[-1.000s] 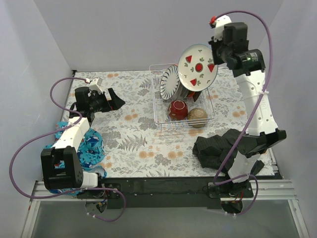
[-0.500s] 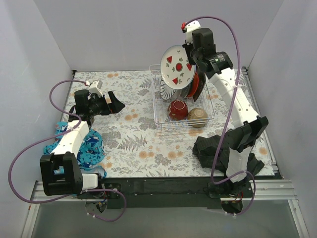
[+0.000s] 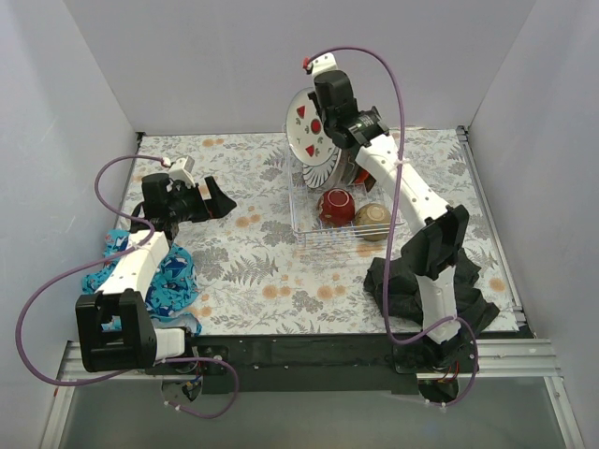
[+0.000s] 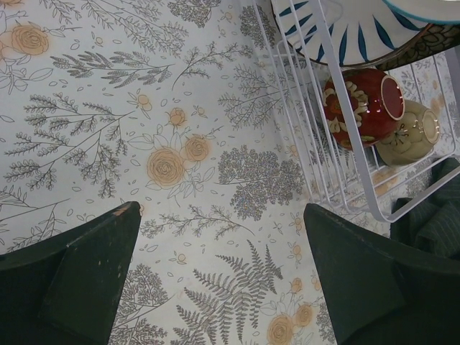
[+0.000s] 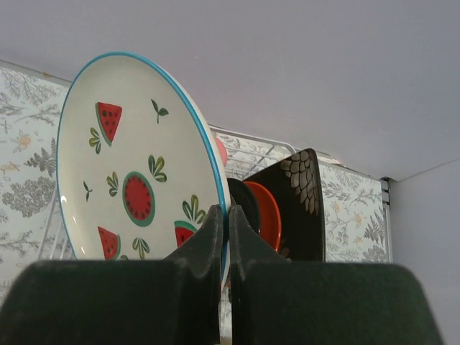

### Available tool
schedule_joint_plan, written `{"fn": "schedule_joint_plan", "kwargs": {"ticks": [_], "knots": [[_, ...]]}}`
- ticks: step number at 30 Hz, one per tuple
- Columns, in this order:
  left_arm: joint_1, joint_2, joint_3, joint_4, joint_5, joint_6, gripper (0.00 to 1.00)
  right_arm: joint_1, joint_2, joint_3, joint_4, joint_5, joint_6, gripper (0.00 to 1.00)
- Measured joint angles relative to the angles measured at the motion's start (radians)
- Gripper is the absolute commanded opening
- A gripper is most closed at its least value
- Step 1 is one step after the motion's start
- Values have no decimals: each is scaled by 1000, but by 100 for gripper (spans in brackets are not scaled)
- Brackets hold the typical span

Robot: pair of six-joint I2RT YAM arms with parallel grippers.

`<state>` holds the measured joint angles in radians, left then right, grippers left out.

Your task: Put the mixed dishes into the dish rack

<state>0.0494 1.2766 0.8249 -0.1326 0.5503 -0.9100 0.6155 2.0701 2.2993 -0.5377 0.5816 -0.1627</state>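
Observation:
My right gripper (image 3: 323, 120) is shut on the rim of a white plate with red watermelon marks (image 3: 304, 126), held upright above the back left of the white wire dish rack (image 3: 301, 230). In the right wrist view the plate (image 5: 136, 180) is pinched between my fingers (image 5: 208, 237), in front of an orange plate (image 5: 266, 212) and a black plate (image 5: 302, 201). The rack holds a striped white plate (image 3: 323, 173), a red bowl (image 3: 335, 207) and a tan bowl (image 3: 373, 220). My left gripper (image 3: 211, 195) is open and empty over the mat, left of the rack (image 4: 327, 172).
A black cloth (image 3: 412, 281) lies at the front right by the right arm's base. A blue patterned cloth (image 3: 168, 276) lies at the front left under the left arm. A floral mat (image 3: 253, 253) covers the table, with grey walls around.
My right gripper has carried the watermelon plate leftward from the rack's right side to above its back left. The left arm has barely moved.

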Motion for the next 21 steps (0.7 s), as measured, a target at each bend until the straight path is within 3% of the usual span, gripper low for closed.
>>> {"fn": "schedule_joint_plan", "kwargs": {"ticks": [21], "knots": [[0, -24, -47, 0, 0, -11, 98, 50, 91, -71, 289, 262, -148, 1]]}}
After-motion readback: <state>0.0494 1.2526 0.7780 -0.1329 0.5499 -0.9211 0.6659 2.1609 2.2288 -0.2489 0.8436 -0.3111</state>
